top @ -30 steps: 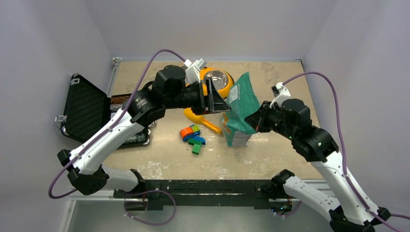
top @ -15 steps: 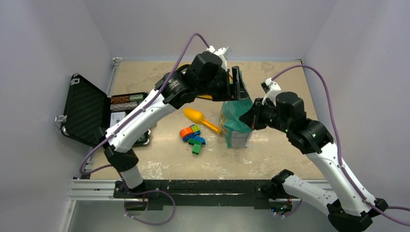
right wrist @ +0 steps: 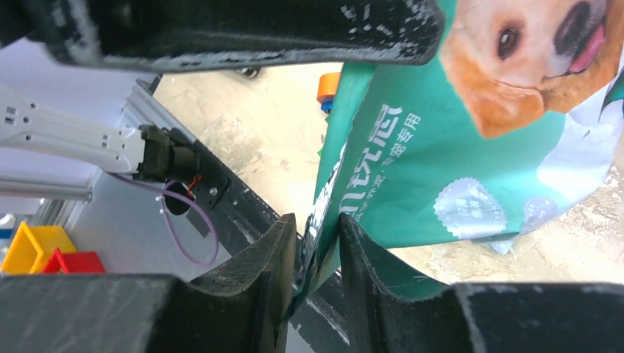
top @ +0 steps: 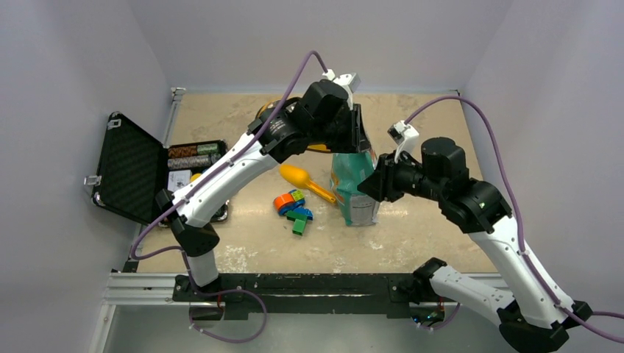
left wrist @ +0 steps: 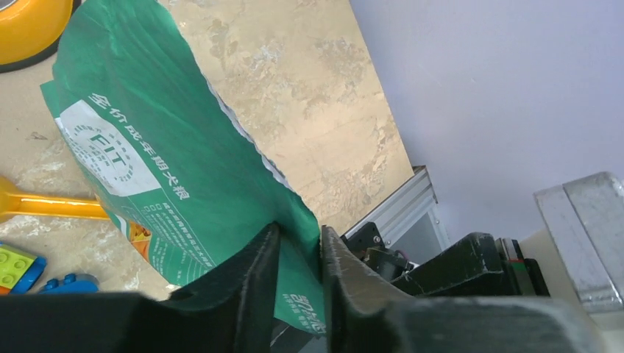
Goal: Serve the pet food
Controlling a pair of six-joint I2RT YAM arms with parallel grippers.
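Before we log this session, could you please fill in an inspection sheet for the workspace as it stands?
Surface: beige mottled table, worn in patches.
Job's things: green bag stands upright; yellow bowl near it; yellow scoop lies left of it; kibble not seen.
Clutter: toy blocks clustered by the scoop; open black case at the left edge.
Grippers: left fingers straddle the bag's top edge, grip unclear; right fingers slightly apart around its side edge.
Cables: a purple cable arcs over each arm.
Surroundings: plain pale walls; yellow and red plastic objects beyond the table.
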